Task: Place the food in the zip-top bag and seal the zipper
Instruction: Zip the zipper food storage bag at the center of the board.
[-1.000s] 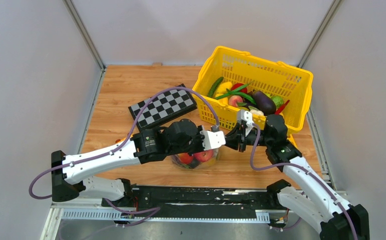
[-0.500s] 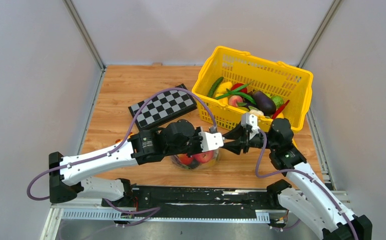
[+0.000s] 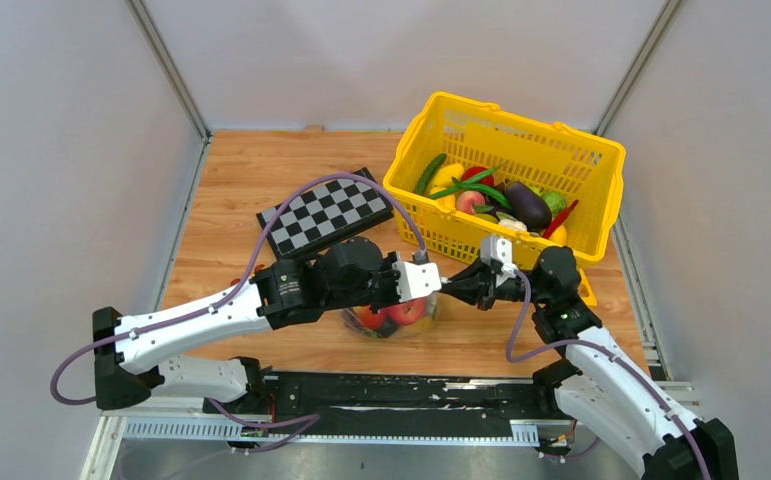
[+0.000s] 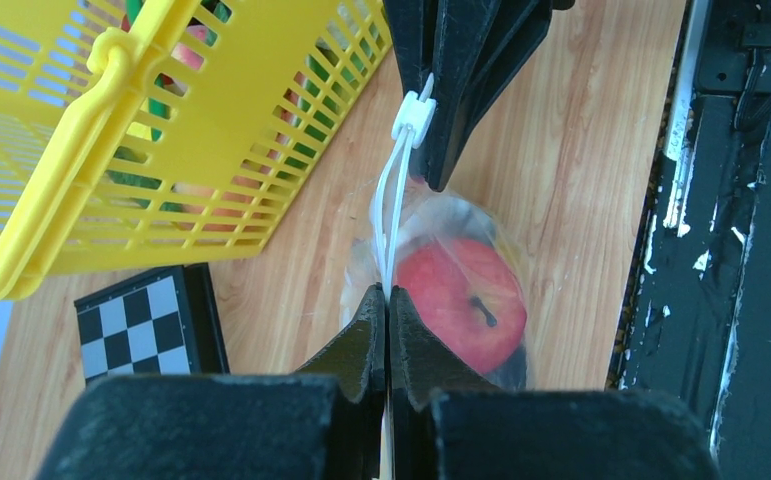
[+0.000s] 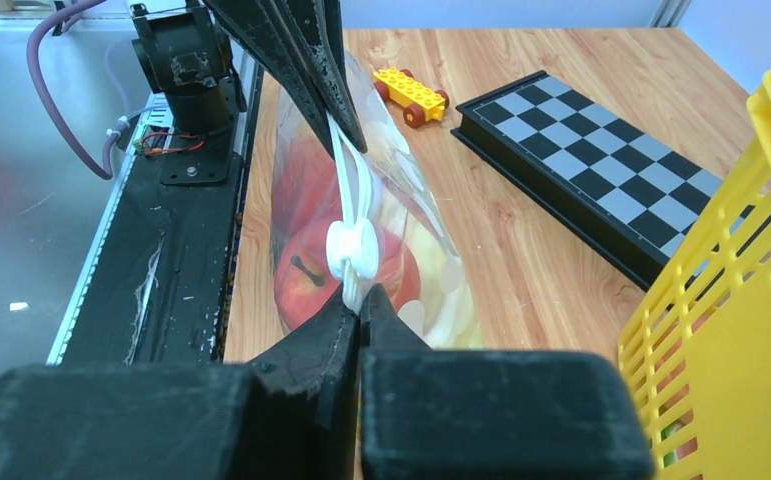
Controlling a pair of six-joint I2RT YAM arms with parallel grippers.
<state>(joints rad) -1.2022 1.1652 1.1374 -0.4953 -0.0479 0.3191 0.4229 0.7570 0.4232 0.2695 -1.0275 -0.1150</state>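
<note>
no text, label, brand or number can be read in any view. a small pale-green mark sits on the left arm's black joint housing (image 3: 286,281), just nearer than the checkerboard (image 3: 326,215), too small to make out.

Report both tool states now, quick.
Left tool: closed on the zipper.
Right tool: closed on the zipper's other end.

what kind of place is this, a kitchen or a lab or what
Likely a robot lab test cell, not a kitchen: a wooden table boxed in by plain grey panels, a checkerboard, and a yellow basket of toy produce.
</note>
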